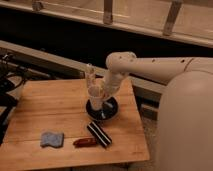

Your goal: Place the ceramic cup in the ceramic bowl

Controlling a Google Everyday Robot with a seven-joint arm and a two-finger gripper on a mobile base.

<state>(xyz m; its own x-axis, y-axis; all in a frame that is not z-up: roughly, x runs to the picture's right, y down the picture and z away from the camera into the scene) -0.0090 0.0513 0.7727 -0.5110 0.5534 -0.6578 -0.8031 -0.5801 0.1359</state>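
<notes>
Gripper (98, 93): fingers closed around the white cup (96, 102), low over the dark bowl (102, 108). Cup: upright, its base inside the bowl's rim; whether it touches the bottom cannot be told. Bowl: right half of wooden table (55, 107). Clear shaker (90, 75): just behind the gripper. Striped block (99, 134): near side of bowl. Brown item (85, 142): left of the block. Blue sponge (51, 139): further left. Arm (150, 67): enters from the right.
</notes>
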